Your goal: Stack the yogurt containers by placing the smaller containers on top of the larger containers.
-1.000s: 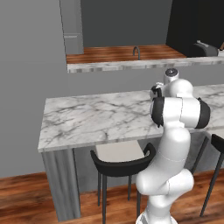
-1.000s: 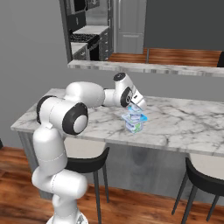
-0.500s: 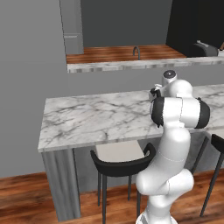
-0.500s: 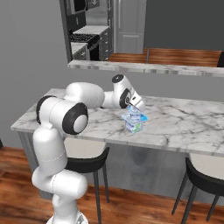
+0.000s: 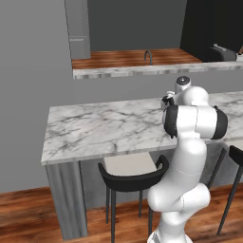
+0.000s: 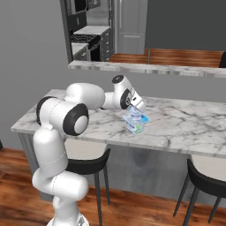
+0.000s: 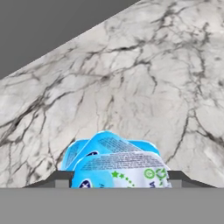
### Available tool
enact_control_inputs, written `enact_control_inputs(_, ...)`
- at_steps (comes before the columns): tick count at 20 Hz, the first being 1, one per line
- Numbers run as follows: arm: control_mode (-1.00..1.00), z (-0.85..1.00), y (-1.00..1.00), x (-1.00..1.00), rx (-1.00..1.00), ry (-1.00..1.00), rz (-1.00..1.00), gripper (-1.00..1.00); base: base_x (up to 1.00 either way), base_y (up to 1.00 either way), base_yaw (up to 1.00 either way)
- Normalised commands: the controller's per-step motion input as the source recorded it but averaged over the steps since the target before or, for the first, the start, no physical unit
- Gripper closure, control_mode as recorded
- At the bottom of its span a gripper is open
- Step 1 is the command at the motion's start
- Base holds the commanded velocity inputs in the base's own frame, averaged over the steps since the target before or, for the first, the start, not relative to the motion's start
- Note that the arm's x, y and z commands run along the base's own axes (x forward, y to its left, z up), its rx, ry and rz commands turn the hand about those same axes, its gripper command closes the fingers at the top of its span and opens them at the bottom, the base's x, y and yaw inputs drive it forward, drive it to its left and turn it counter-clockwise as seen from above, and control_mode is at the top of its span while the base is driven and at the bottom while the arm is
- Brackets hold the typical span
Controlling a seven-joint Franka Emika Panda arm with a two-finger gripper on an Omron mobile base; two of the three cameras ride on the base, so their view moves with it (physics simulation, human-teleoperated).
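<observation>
In the hand view, nearest the camera, a smaller yogurt container (image 7: 117,171) with a white label and green marks sits between the two dark fingers (image 7: 59,178), which stand apart at either side of it and look closed against its walls, so it appears held, though actual contact is hard to confirm; just behind and beneath it a larger container (image 7: 105,146) shows its blue lid; in the right base view the gripper (image 6: 136,115) sits over that same pair, the smaller tub (image 6: 137,118) directly above the larger tub (image 6: 134,127), which stands on the marble table (image 6: 185,128) near its front edge; beyond, the table runs back toward a raised ledge (image 6: 150,68); the risk, as I judge it, is release off-centre or tilted, letting the top tub slide off the lid, or a sideways nudge pushing the lower tub toward the table edge.
</observation>
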Motion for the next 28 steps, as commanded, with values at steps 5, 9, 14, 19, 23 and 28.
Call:
enact_control_inputs(5, -1.0, -0.14, 0.0, 0.02, 0.0, 0.0, 0.0, 1.0, 0.0, 0.0, 0.0)
enact_control_inputs(9, -1.0, -0.24, 0.0, 0.0, 0.0, 0.0, 0.0, 1.0, 0.0, 0.0, 0.0)
enact_control_inputs(14, -1.0, -0.24, 0.0, 0.0, 0.0, 0.0, 0.0, -1.0, 0.0, 0.0, 0.0)
enact_control_inputs(19, -1.0, -0.06, 0.0, 0.0, 0.0, 0.0, 0.0, -1.0, 0.0, 0.0, 0.0)
enact_control_inputs(23, -1.0, 0.03, 0.0, 0.0, 0.0, -0.01, 0.0, -1.0, 0.0, 0.0, 0.0)
enact_control_inputs(28, -1.0, 0.2, 0.01, -0.06, 0.0, -0.03, 0.0, -1.0, 0.0, 0.0, 0.0)
